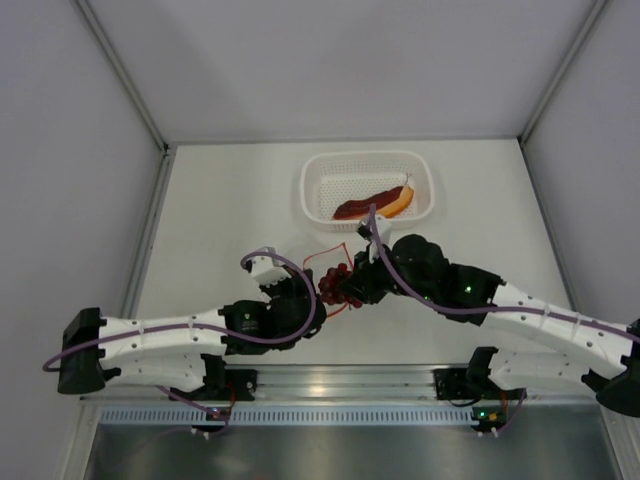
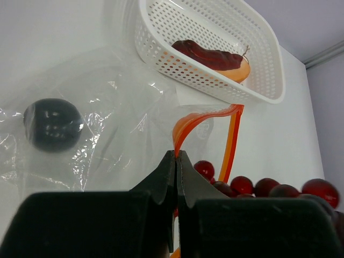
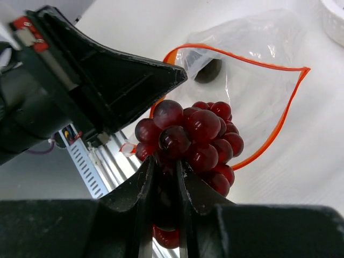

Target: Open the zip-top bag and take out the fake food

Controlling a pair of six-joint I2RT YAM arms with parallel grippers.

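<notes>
The clear zip-top bag [image 2: 123, 107] lies on the white table with its mouth held open. My left gripper [image 2: 177, 156] is shut on its orange-red zip strip [image 2: 201, 115]. A small dark round fruit [image 2: 52, 124] sits inside the bag. My right gripper [image 3: 165, 164] is shut on the dark red grape cluster [image 3: 199, 134], which hangs at the open mouth of the bag [image 3: 258, 70]. In the top view the grape cluster [image 1: 338, 285] is between the two grippers. The long orange-and-maroon piece [image 1: 375, 203] lies in the white basket.
The white perforated basket [image 1: 310, 190] stands just beyond the grippers, towards the back of the table. Grey walls close in the table on the left, right and back. A metal rail with the arm bases runs along the near edge.
</notes>
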